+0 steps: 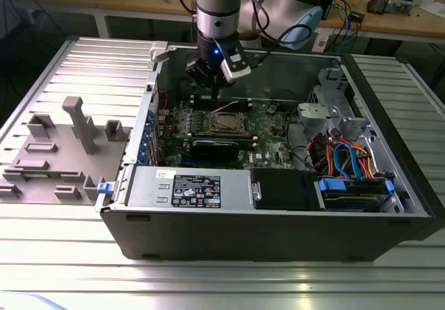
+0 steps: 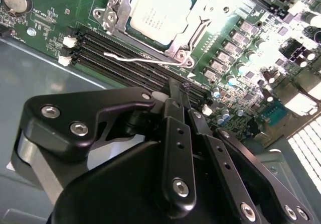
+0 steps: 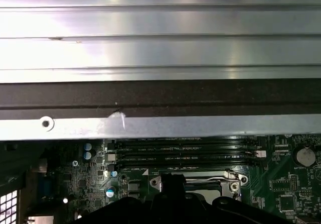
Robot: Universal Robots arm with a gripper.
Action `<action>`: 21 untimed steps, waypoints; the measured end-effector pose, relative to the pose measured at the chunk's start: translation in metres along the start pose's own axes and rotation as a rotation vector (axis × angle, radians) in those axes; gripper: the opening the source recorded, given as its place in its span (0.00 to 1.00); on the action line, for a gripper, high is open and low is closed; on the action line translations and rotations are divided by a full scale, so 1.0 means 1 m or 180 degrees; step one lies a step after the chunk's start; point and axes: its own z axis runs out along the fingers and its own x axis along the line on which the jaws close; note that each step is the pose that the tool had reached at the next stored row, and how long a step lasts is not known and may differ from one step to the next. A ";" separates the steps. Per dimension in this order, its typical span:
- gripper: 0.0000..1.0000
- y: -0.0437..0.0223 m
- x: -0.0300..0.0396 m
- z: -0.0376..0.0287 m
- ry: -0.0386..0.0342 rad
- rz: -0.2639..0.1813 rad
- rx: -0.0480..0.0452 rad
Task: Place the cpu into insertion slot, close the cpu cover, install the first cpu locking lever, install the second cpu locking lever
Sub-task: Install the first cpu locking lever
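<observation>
Jaws closed on nothing hover by the locking lever point(image 2: 145, 61), likely stiff springy wire, best caught at its hooked tip.

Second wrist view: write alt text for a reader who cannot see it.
The cpu sits in the insertion slot with the cpu cover framing it. A thin metal lever lies between it and the memory slots; the black gripper, fingers together, hangs in the foreground.
</observation>
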 end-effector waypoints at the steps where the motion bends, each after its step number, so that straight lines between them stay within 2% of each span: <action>1: 0.11 -0.0002 -0.0013 0.0022 0.0000 0.0000 0.0002; 4: 0.11 -0.0004 -0.0054 0.0083 0.0001 0.0000 0.0010; 11: 0.11 0.0000 -0.0094 0.0117 0.0002 -0.0012 0.0021; 13: 0.11 0.0003 -0.0106 0.0123 0.0003 -0.0037 0.0056; 15: 0.11 0.0012 -0.0133 0.0131 0.0004 -0.0049 0.0109; 21: 0.11 0.0017 -0.0181 0.0138 0.0013 -0.0154 0.0105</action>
